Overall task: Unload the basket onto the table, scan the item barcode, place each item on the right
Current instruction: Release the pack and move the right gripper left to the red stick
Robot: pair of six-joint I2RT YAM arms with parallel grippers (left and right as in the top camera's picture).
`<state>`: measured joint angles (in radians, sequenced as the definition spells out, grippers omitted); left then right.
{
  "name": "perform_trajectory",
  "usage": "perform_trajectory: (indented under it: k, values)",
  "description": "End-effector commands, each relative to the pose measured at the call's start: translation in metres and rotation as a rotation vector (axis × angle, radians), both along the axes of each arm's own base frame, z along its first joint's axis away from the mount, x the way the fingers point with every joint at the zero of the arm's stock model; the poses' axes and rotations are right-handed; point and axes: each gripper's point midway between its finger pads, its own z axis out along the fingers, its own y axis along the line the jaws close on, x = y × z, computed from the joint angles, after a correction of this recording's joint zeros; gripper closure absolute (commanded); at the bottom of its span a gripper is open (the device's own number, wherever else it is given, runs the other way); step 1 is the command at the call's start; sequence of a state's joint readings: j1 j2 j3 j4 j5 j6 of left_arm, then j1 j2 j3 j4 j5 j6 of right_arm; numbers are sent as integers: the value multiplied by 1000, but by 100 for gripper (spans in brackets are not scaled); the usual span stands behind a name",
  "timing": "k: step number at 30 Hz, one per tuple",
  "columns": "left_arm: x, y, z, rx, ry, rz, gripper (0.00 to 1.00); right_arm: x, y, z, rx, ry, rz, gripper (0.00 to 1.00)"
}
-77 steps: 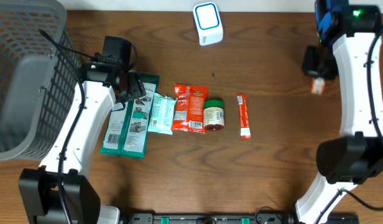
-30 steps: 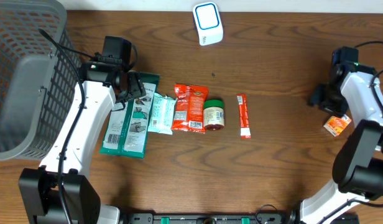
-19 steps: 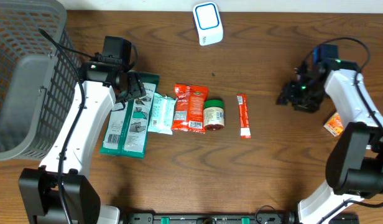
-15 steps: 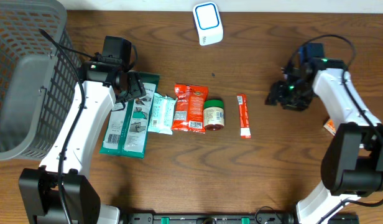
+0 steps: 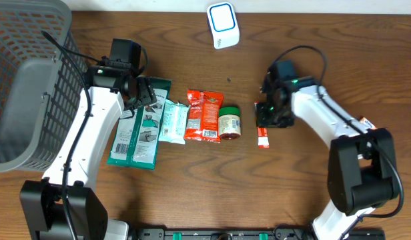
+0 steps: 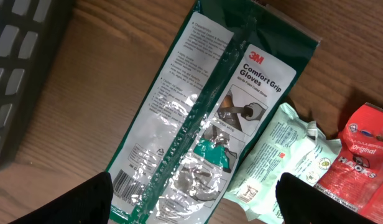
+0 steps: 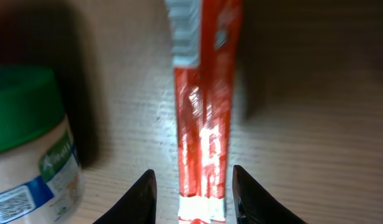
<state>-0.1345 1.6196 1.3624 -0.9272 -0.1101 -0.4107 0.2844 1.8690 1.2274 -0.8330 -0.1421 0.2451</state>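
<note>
A thin red stick packet [image 7: 204, 124] lies flat on the wooden table, right of the other items. My right gripper [image 7: 194, 202] straddles its near end, open, with a small gap on each side between the fingers and the packet. In the overhead view the right gripper [image 5: 267, 115] covers the upper part of the packet [image 5: 262, 139]. The white and blue barcode scanner [image 5: 223, 25] stands at the back centre. My left gripper [image 6: 194, 199] hovers open over the green gloves pack [image 6: 210, 106], holding nothing.
A green-lidded jar [image 5: 229, 125] lies just left of the stick packet. A red snack bag [image 5: 204, 115] and a mint pouch [image 5: 172, 121] follow to the left. A grey basket [image 5: 25, 80] fills the far left. A small orange item [image 5: 364, 123] lies at the right.
My right arm has swung from the far right to the stick packet, leaving the small orange item on the table, and its jaws have widened. The left arm has not moved.
</note>
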Motion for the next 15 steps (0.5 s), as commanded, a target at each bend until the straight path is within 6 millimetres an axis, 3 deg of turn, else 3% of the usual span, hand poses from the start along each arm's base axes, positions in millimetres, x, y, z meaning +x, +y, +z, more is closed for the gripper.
perform_trajectory:
  k: [1, 15]
  values:
    - [-1, 1, -2, 8, 8, -4, 16, 0, 1, 2, -104, -48, 24, 66]
    - [-1, 1, -2, 8, 8, -4, 16, -16, 13, 0, -259, -79, 64, 71]
